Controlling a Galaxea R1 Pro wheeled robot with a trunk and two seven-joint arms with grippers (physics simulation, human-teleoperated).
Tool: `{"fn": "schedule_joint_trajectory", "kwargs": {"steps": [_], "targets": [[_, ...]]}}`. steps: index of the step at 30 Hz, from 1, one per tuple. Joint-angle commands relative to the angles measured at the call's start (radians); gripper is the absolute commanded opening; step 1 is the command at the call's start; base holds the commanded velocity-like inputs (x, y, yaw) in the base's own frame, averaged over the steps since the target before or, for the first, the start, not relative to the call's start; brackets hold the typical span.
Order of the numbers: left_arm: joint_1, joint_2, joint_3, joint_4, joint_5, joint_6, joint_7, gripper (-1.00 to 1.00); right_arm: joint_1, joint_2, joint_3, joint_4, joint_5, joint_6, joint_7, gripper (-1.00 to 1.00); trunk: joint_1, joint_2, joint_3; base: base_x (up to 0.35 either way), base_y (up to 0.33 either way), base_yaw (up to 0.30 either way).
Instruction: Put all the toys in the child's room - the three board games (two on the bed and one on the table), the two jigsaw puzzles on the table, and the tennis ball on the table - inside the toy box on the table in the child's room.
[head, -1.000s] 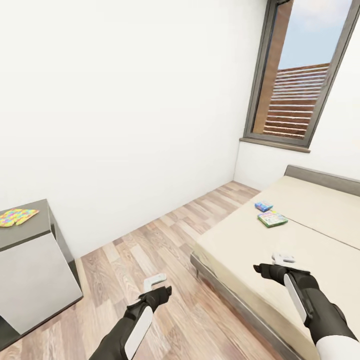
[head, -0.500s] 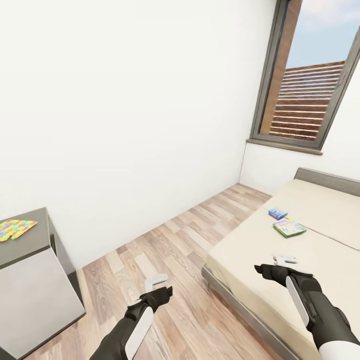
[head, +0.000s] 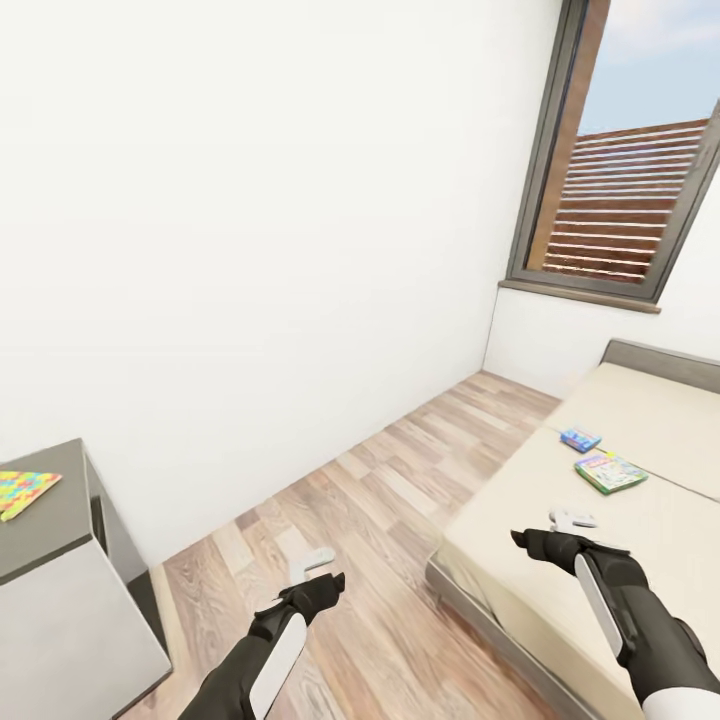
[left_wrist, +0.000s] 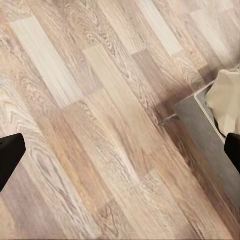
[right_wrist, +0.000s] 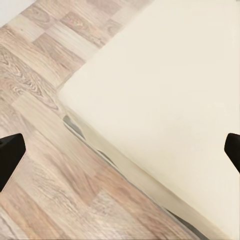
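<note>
While I'm mid-room over the wood floor (head: 400, 500), both arms are out front and carry nothing. L gripper (head: 310, 563): fingers spread, over bare floor. R gripper (head: 571, 520): fingers apart too, hanging over the near part of the bed (head: 520, 520).

Key relation: two board games lie on the bed, far-right of my R gripper and well apart from it. Blue box (head: 580, 439) is farther, green box (head: 610, 472) nearer, the two close together but not touching. Green box's long axis runs roughly near-left to far-right. R arm is clearly the nearer one; L arm is a long way off, so my guess is R takes the green box first.

Puzzle (head: 25, 493) sits on the dark table top (head: 50, 520) at far left, flat, by the edge.

No toy box visible from where I stand, so can't say what's in it.
</note>
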Motion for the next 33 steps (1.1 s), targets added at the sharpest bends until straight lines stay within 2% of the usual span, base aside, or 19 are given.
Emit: {"fn": "schedule_joint_trajectory", "kwargs": {"steps": [1, 14, 25, 33], "targets": [[0.0, 0.001, -0.003, -0.002, 0.011, 0.002, 0.009, 1.0, 0.0, 0.0, -0.001, -0.002, -0.008, 0.005, 0.0, 1.0, 0.001, -0.001, -0.001, 0.284, 0.24, -0.078], [0.0, 0.002, -0.002, 0.0, 0.011, 0.004, 0.009, 1.0, 0.0, 0.002, -0.001, -0.005, -0.008, 0.006, 0.001, 1.0, 0.001, -0.001, -0.001, 0.284, 0.232, -0.104], [0.0, 0.002, -0.002, 0.0, 0.011, 0.004, 0.009, 1.0, 0.0, 0.001, -0.001, -0.005, -0.008, 0.005, 0.001, 1.0, 0.001, -0.001, -0.001, 0.286, 0.177, -0.25], [0.0, 0.002, -0.003, 0.0, 0.01, 0.004, 0.01, 1.0, 0.0, 0.002, 0.0, -0.005, -0.008, 0.005, 0.001, 1.0, 0.001, -0.001, -0.001, 0.32, 0.052, -0.278]]}}
